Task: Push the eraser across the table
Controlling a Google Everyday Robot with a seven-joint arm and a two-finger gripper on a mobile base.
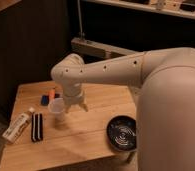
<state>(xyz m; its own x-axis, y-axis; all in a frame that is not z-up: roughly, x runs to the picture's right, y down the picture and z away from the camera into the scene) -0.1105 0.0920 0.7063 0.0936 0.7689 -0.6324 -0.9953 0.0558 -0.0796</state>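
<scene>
Gripper (77, 106) hovering over mid-tabletop (91, 145), jaws standing spread, pinching nothing. Eraser (36, 126) lying near picture-left edge, just beside tube (16, 128). Cup (57, 110) standing between gripper and eraser, so risking knock. Judging this approach stage. Advising: skirting cup, dropping low against eraser, pressing through its middle, pushing slowly so it isn't spinning. Watching bowl (123, 134) opposite.
</scene>
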